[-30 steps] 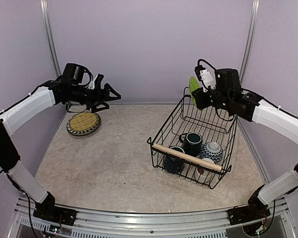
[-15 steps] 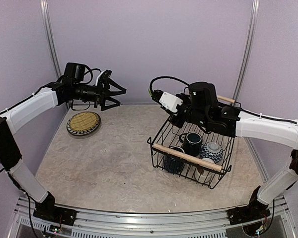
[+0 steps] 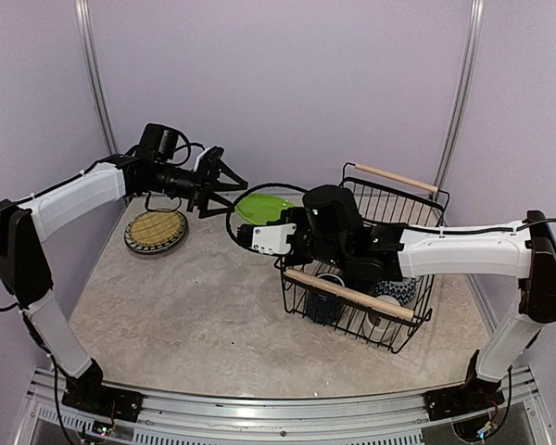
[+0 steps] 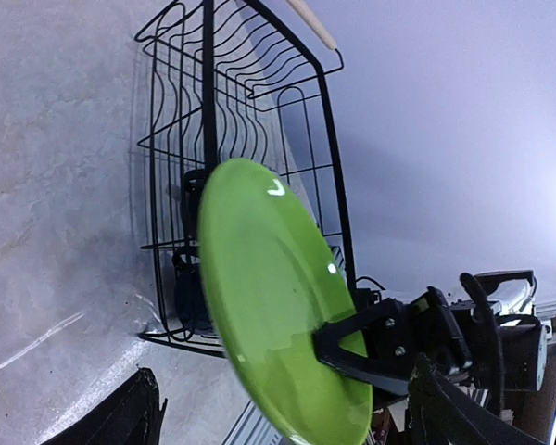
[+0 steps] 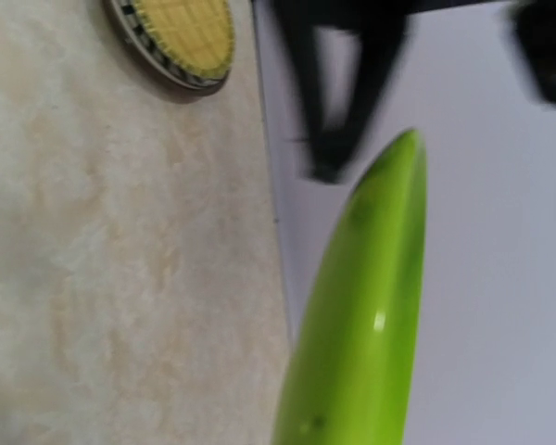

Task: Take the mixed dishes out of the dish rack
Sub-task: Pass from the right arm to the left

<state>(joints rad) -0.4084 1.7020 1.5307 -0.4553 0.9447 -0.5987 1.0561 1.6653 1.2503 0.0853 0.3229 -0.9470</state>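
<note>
My right gripper (image 4: pixel 338 345) pinches the plate (image 3: pixel 264 206) by its rim, left gripper (image 3: pixel 228 182) spread; a bump could drop it.

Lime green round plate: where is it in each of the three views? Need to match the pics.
Top external: the lime green round plate is mid-frame, in the air left of the black wire dish rack.
Left wrist: centre of frame, large, tilted face toward the camera, with the rack behind it.
Right wrist: lower centre-right, seen edge-on.
Landmarks: the rack links top and left wrist; the tan lattice plate links top and right wrist.
</note>
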